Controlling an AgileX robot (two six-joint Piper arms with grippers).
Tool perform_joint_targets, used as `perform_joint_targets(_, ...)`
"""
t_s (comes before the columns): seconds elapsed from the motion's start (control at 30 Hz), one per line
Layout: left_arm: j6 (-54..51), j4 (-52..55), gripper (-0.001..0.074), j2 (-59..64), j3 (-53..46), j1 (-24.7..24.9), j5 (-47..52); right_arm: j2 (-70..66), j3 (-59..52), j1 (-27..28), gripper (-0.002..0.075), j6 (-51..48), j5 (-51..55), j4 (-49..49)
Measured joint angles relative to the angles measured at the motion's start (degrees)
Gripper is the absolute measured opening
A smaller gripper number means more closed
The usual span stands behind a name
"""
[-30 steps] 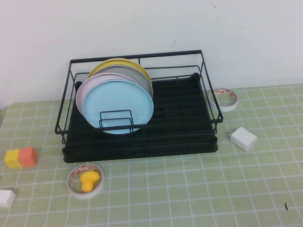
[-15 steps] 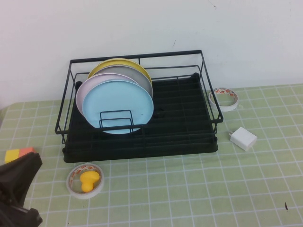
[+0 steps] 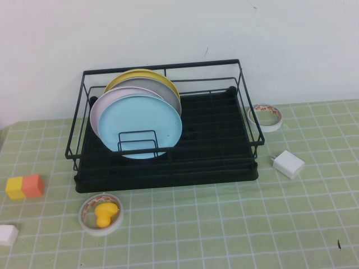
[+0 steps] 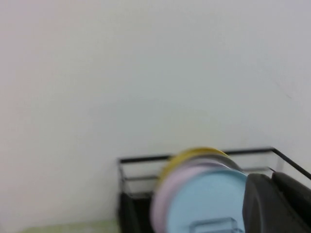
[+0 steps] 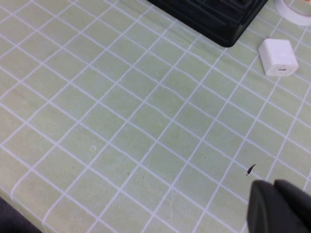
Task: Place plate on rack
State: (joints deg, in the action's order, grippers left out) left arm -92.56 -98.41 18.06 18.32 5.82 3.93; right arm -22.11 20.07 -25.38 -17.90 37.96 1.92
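The light blue plate (image 3: 140,126) stands upright in the black wire rack (image 3: 202,63), at the front of a row of plates on the rack's left side. It also shows in the left wrist view (image 4: 209,199), inside the rack (image 4: 141,158). My left gripper (image 4: 271,177) is shut and empty, held off the table and facing the rack from some distance. My right gripper (image 5: 273,187) is shut and empty, above the bare mat to the right front of the rack. Neither gripper shows in the high view.
Behind the blue plate stand a pink plate (image 3: 98,109), a grey plate (image 3: 162,89) and a yellow plate (image 3: 126,78). On the mat lie a tape roll with a yellow toy (image 3: 101,213), an orange-yellow block (image 3: 25,186), a white piece (image 3: 8,234), another tape roll (image 3: 265,116) and a white charger (image 3: 287,163).
Half a second ago a dark part of my left arm showed at the lower left of the high view; it has since gone out of that view. The plates and rack have not moved.
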Motion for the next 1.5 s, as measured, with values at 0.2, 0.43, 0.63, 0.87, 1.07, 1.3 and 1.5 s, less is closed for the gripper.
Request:
perform_joint_targets(0.2,-5.28,-0.76,-0.0001,-5.74,0.00,0.00,-6.71,0.00,0.00,0.00,0.0001,0.13,0.00,0.00)
perform_joint_targets(0.43,-6.91,-1.15,-0.0001,-11.62,-4.11,0.00,-11.03,0.00,-0.13,0.00,0.0001,0.13,0.00,0.00)
perform_joint_targets(0.63,-7.24,-1.27,-0.0001,-18.55,-9.86,0.00,-12.36,0.00,-0.13,0.00,0.0001,0.22,0.00,0.14)
perform_joint_targets(0.87,-5.49,-1.36,-0.0001,-18.79,-13.42,0.00,-12.84,0.00,-0.35,0.00,0.0001,0.22,0.00,0.77)
perform_joint_targets(1.07,-5.19,-1.39,-0.0001,-18.79,-13.66,0.00,-13.19,0.00,-0.35,0.00,0.0001,0.22,0.00,0.99)
perform_joint_targets(1.3,-0.78,2.54,-0.0001,-18.92,-15.35,0.00,-14.45,0.00,-0.35,0.00,0.0001,0.22,0.00,0.99)
perform_joint_targets(1.5,50.48,59.72,-0.0001,-18.92,-18.74,0.00,-13.72,0.00,-0.35,0.00,0.0001,0.22,0.00,0.99)
